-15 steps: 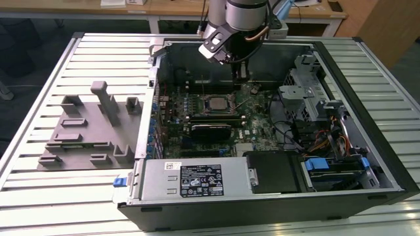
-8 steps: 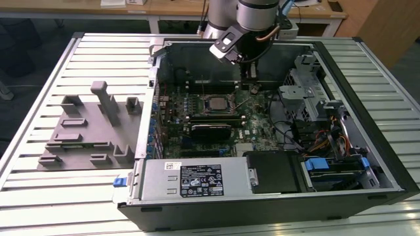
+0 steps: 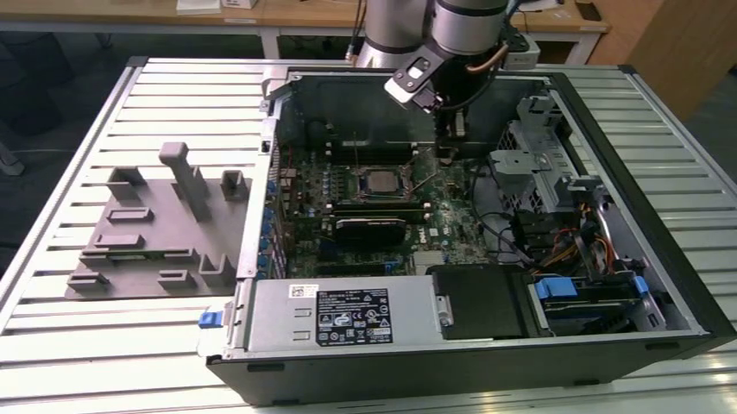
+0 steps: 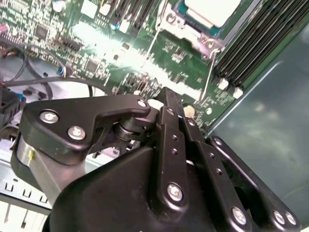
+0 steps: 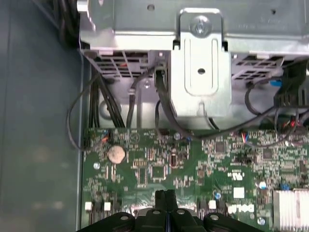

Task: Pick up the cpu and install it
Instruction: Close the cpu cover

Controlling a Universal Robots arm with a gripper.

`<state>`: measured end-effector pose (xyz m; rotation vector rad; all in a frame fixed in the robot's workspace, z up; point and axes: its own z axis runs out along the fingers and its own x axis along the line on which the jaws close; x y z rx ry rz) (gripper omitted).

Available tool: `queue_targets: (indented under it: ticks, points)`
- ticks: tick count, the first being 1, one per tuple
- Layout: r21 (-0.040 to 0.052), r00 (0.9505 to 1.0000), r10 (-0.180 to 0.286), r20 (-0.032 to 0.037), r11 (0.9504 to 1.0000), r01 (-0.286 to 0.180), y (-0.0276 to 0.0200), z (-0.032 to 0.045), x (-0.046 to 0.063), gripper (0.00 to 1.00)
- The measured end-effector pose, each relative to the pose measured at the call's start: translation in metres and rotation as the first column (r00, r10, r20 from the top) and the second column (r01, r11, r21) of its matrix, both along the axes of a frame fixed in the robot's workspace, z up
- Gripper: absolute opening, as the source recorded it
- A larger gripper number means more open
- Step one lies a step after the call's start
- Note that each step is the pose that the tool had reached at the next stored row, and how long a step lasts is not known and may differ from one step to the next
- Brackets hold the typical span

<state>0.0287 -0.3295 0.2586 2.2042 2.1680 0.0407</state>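
The cpu (image 3: 378, 182) lies with its silver top up in the motherboard socket, in the middle of the open computer case (image 3: 599, 164). Its pale top also shows in the second wrist view as the cpu (image 4: 212, 9), inside the socket's metal frame. My gripper (image 3: 453, 129) hangs over the green motherboard (image 3: 450, 207), toward the exterior view's right of the cpu and apart from it. In the first wrist view the gripper (image 5: 166, 195) has its two black fingers pressed together with nothing between them. The linkage of the gripper (image 4: 166, 94) looks folded in.
A grey tray (image 3: 86, 280) with upright holders lies on the slatted table at the exterior view's left. Inside the case are a black finned block (image 3: 371, 229), a metal drive cage (image 5: 200, 58), loose black cables (image 5: 164, 106) and a power supply (image 3: 345, 315).
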Motion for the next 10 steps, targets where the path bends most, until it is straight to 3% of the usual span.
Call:
queue_targets:
  ticks: [6, 10]
  points:
    - [0.0005, 1.0, 0.0, -0.0011, 1.0, 0.0, 0.0, -0.0009, 0.0082, 0.11]
    - [0.0002, 1.0, 0.0, -0.0014, 1.0, 0.0, 0.0, -0.0061, 0.0089, 0.11]
